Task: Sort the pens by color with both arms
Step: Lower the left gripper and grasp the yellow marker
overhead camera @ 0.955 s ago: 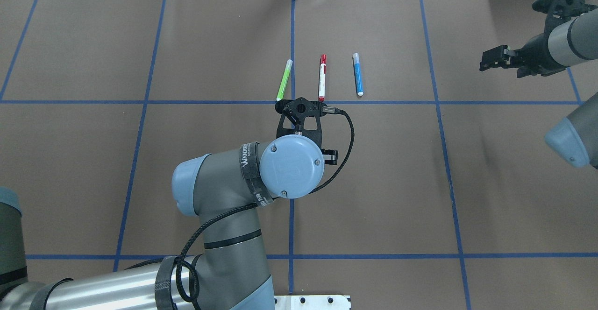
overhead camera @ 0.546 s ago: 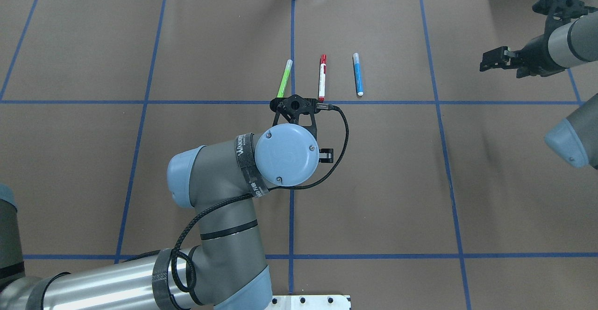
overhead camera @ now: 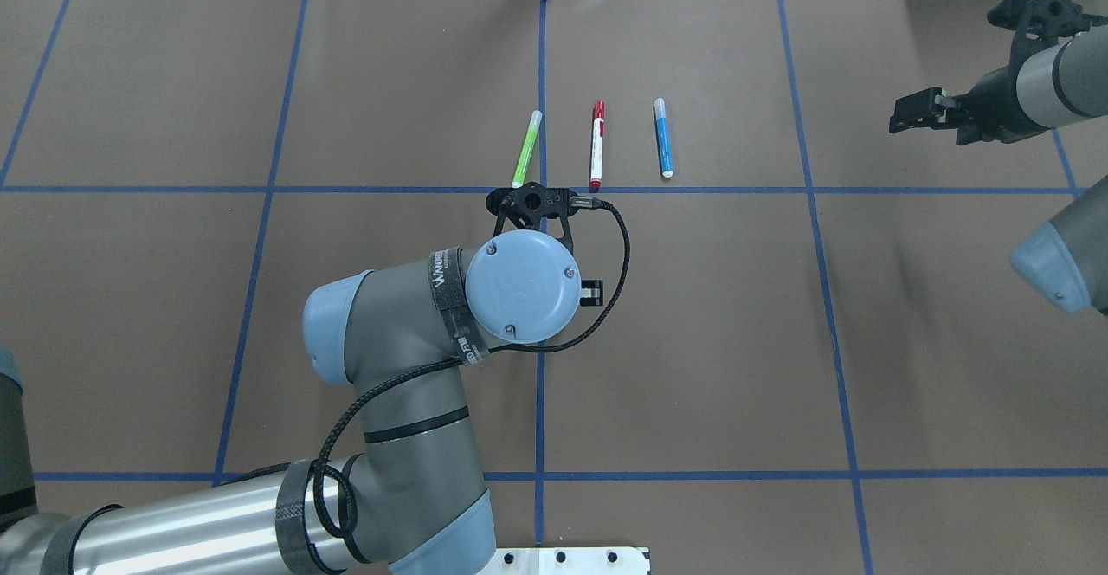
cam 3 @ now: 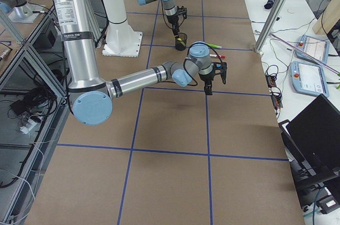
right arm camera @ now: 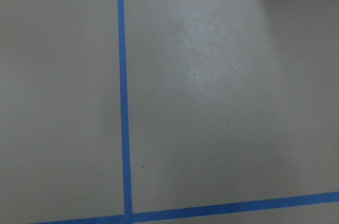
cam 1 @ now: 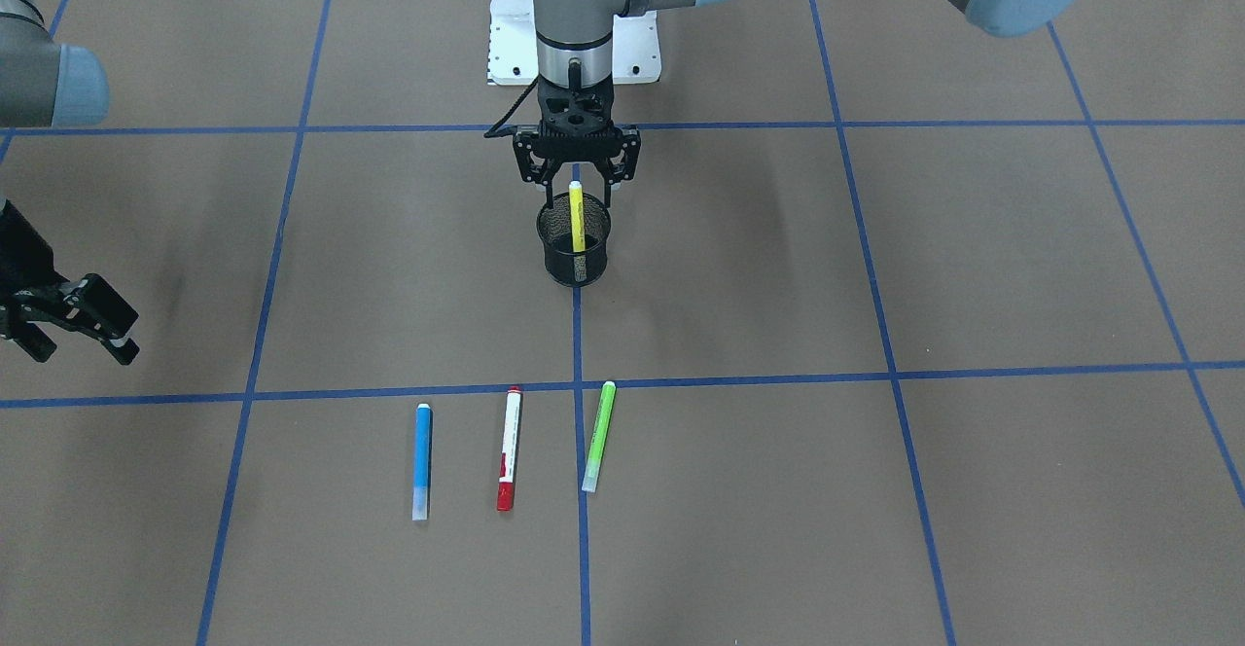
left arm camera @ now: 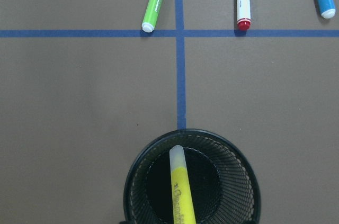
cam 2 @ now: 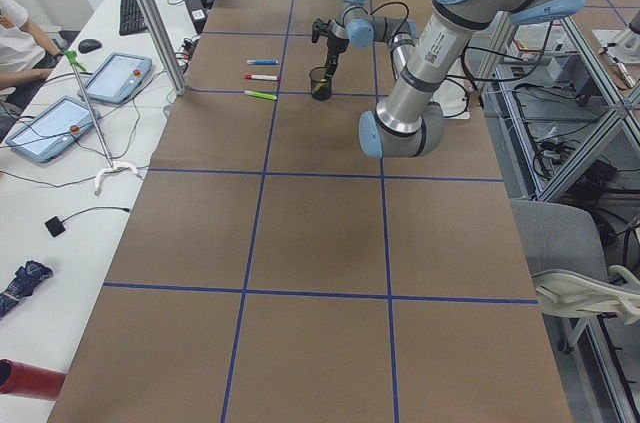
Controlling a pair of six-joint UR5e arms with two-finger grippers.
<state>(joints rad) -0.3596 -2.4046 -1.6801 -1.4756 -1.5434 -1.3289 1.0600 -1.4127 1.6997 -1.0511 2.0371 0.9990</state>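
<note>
Now: L gripper (cam 1: 576, 181) hanging w/ jaws spread over mesh cup (cam 1: 554, 257); yellow pen (cam 1: 576, 218) standing inside, near-upright. Green pen (overhead camera: 525, 149) lying at its 12 o'clock overhead, axis 12–6; R gripper (overhead camera: 902, 114), also spread, idling far at 3.

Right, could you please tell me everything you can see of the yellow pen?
The yellow pen is slim and plastic-looking, with faint print along its barrel and a pale, translucent end. It stands almost upright in the black mesh cup, its lower part visible through the mesh and its upper part sticking out above the rim. Its top reaches between the spread fingers of the left gripper, which do not appear to touch it.
</note>
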